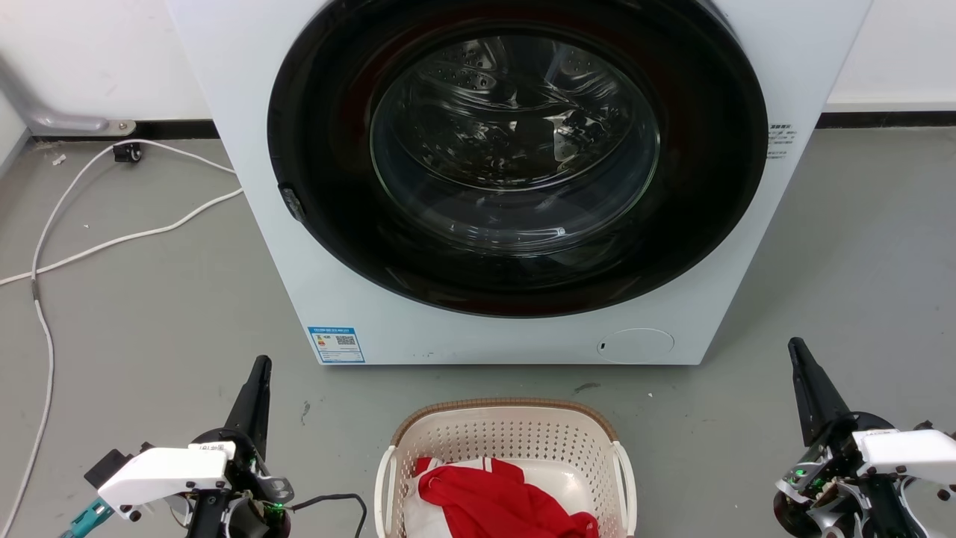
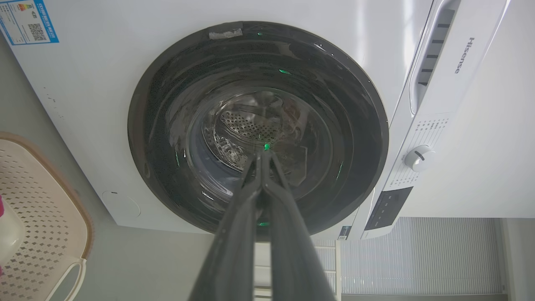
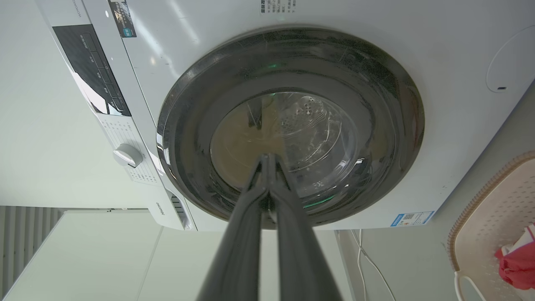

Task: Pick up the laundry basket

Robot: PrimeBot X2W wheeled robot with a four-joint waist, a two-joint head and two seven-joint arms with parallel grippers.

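Likely stiff and light, the laundry basket (image 1: pixel 508 437) lifts by its side handles (image 1: pixel 385 478). Left hand (image 1: pixel 261 366) and right hand (image 1: pixel 798 351) flank it, pinched together, empty.

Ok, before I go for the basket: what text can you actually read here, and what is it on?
"Hisense": on the top panel of the washing machine, left wrist view.
The blue sticker low on its front: QR code and print, too small to read.
The small print right of the door: too small.
Markings around the dial: too small.
On the laundry basket: no text visible.
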